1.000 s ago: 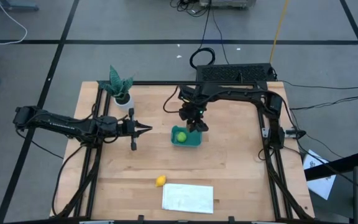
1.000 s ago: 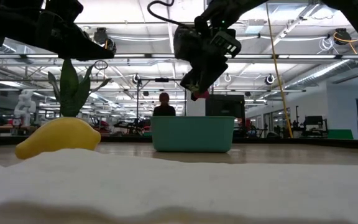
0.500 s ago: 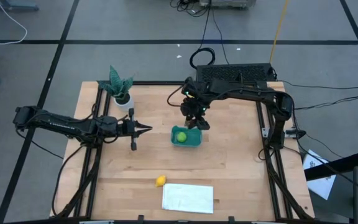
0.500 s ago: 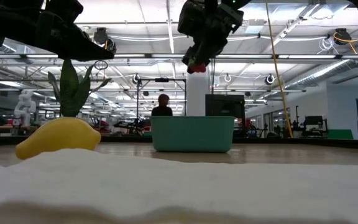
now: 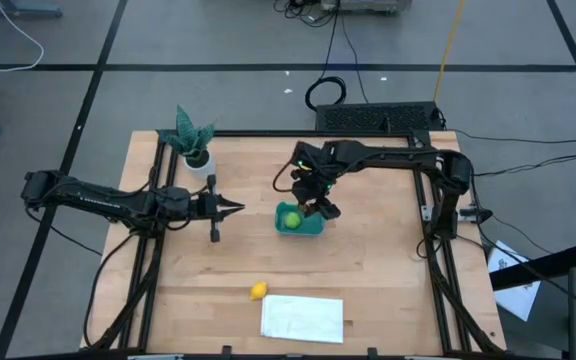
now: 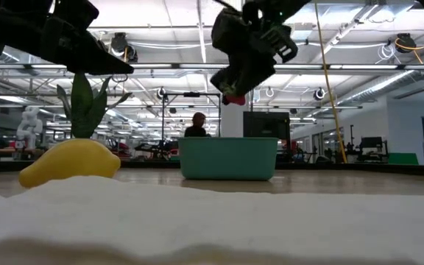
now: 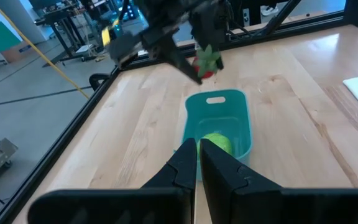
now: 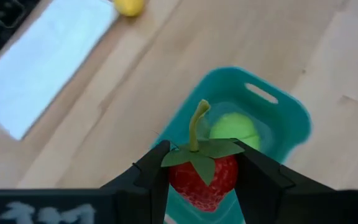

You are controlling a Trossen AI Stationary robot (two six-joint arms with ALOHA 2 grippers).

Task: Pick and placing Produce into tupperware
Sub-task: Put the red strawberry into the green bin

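While green ball (image 5: pixel 291 220) already sits in teal tub (image 5: pixel 312 227), frame middle, right jaws (image 8: pixel 199 177) pinch red strawberry (image 8: pixel 202 174) just above tub. Yellow lemon (image 5: pixel 257 291) waits on table (image 5: pixel 388 280), lower middle. Left jaws (image 7: pixel 199 163) shut, empty, left of tub.

Three produce pieces (image 8: pixel 202 174); one tub (image 5: pixel 303 226)
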